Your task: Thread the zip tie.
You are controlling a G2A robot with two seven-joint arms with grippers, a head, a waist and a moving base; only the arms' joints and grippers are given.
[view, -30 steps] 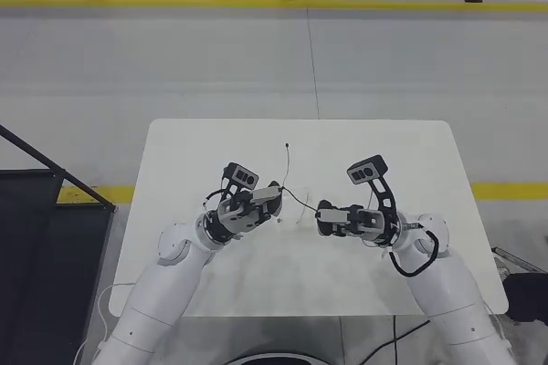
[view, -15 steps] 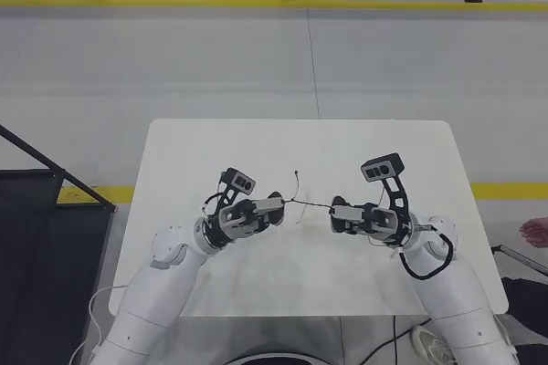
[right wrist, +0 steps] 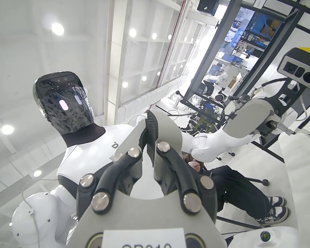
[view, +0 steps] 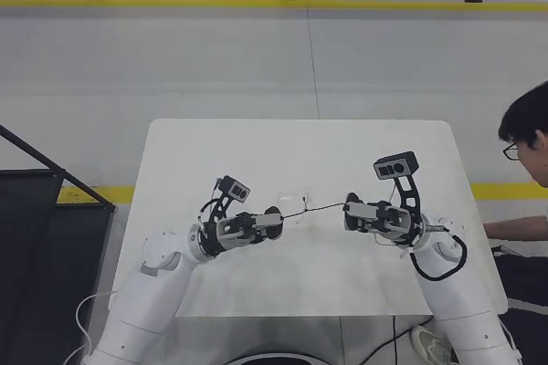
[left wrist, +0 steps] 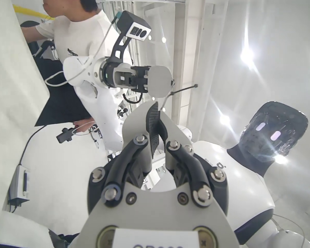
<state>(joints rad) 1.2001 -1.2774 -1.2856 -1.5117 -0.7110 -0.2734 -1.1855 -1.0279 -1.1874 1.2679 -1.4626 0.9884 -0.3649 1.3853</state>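
Observation:
A thin black zip tie [view: 315, 208] hangs stretched above the white table [view: 393, 146], between my two grippers. My left gripper [view: 276, 222] is shut on one end of it, and the tie [left wrist: 183, 89] rises from the closed fingertips [left wrist: 156, 108] in the left wrist view. My right gripper [view: 350, 209] faces it from the other side and is shut on the tie's other end. A short tail of the tie sticks up near the middle of the span. In the right wrist view my right gripper [right wrist: 149, 116] has its pads pressed together.
The tabletop is bare around and beneath both grippers. A black frame and dark panel [view: 27, 228] stand off the table's left side. A yellow floor line [view: 521, 190] runs behind the table.
Both grippers have drawn apart, the right one moving rightward and the left one slightly toward the front. The tie, bent and slack before, is now pulled nearly straight.

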